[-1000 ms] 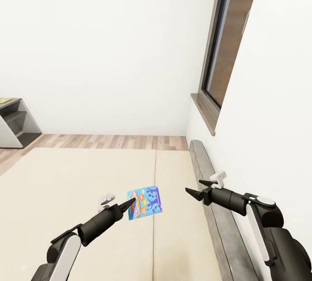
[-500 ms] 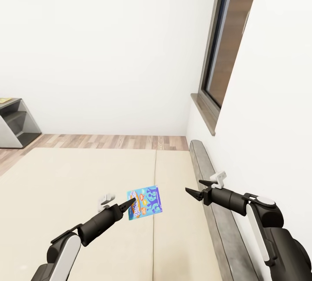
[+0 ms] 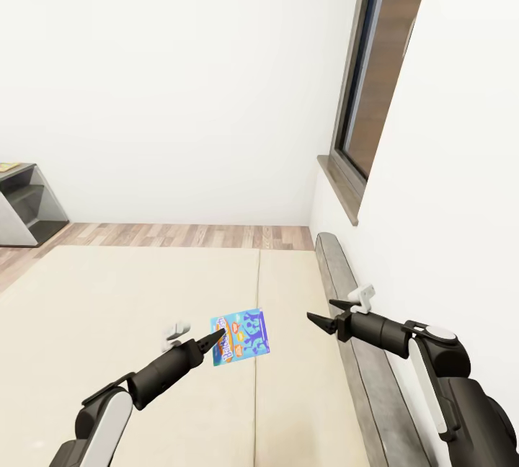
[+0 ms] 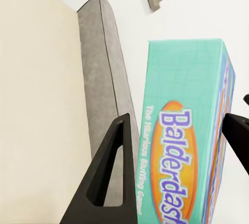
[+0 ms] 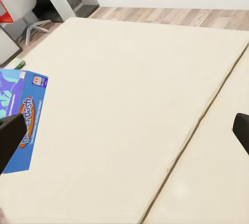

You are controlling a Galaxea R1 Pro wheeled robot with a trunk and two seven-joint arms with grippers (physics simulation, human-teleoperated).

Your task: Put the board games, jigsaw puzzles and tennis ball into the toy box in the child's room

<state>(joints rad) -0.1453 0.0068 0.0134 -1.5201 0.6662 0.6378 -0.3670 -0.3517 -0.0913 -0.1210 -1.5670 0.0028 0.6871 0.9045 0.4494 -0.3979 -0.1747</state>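
I had the left jaws (image 3: pixel 216 341) pinching the blue game (image 3: pixel 241 335), lifted clear above the bed (image 3: pixel 108 294), box face turned toward my head camera. In the left wrist view the "Balderdash" edge sat between the two fingers (image 4: pixel 111 175), the headboard (image 3: pixel 339 272) running past behind it. My right jaws (image 3: pixel 322 323) hung at about 3 o'clock from the game, spread and empty, pointing toward it. A grey shelf (image 3: pixel 21 204) stood at 10 o'clock by the wall.
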